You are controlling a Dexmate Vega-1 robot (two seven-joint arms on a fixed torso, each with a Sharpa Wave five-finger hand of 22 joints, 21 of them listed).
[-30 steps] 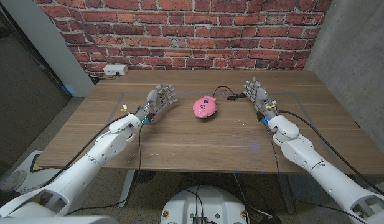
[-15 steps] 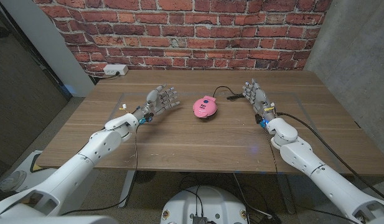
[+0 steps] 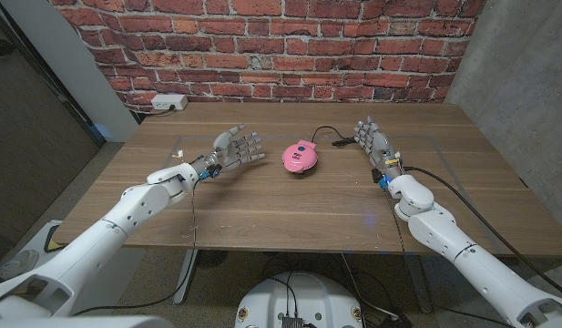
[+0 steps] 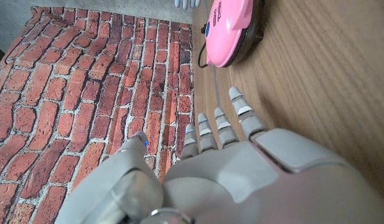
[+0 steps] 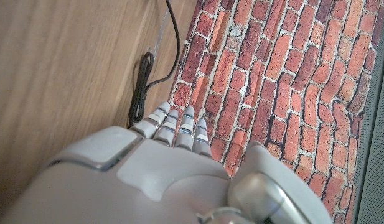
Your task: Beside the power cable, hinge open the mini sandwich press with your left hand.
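Left robot hand (image 3: 235, 149) spread, near shut press (image 3: 299, 156)

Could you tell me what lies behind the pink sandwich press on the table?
Behind the pink sandwich press a black power cable runs over the bare wooden table toward the right hand. The press is shut, so its inside is hidden.
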